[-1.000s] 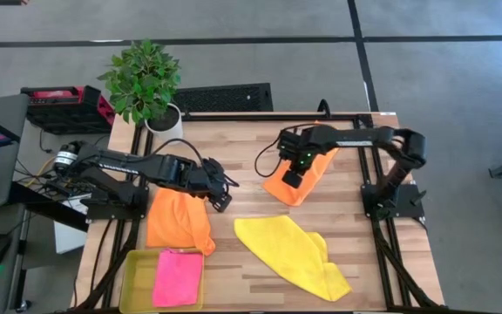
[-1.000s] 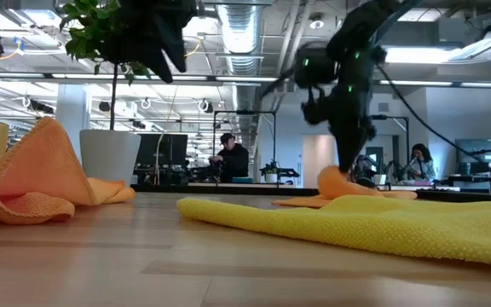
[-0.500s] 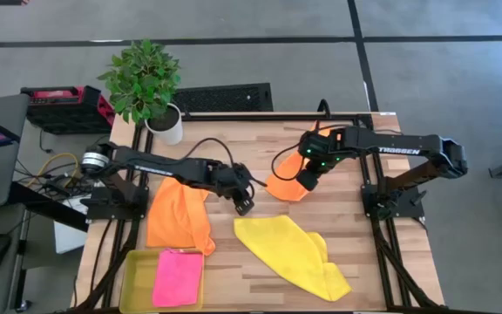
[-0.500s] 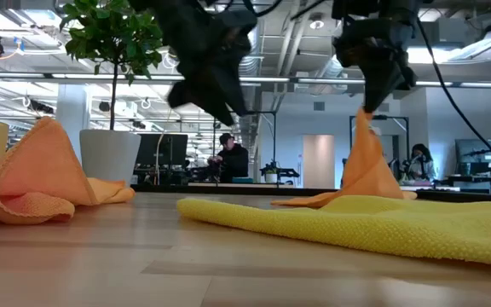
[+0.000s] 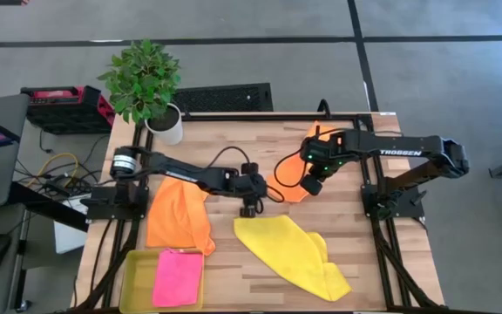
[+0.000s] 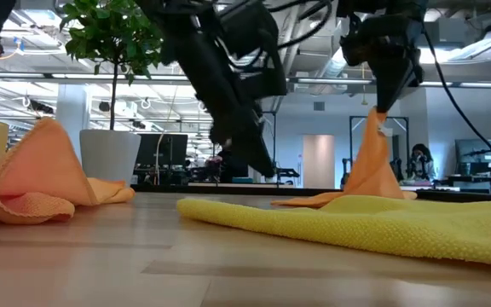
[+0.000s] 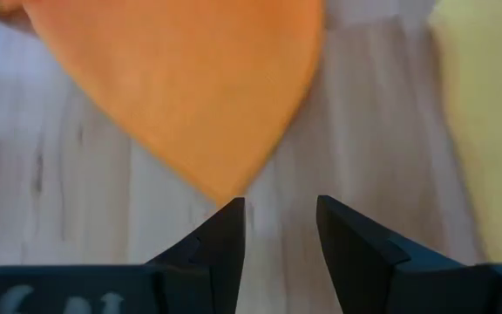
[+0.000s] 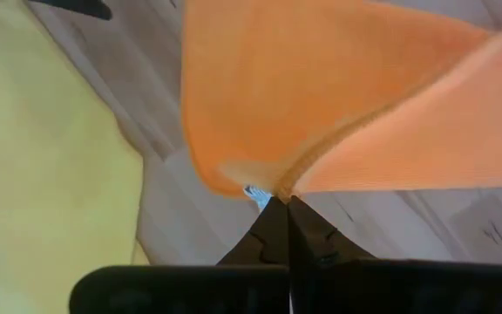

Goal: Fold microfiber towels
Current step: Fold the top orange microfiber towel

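Right tool (image 5: 313, 186) is pinching an edge of the orange towel (image 5: 288, 181), lifting it off the bench (image 5: 356, 235); left tool (image 5: 249, 210) is hovering open just beside its corner.

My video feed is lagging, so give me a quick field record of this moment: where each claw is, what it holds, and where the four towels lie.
right claw: shut on a corner of the far orange towel, lifting it into a peak above the table
left claw: open, empty, hovering mid-table beside the lifted towel's low corner
near orange towel: crumpled at the table's left side
yellow towel: spread flat, front centre
pink towel: lying in the tray, front left
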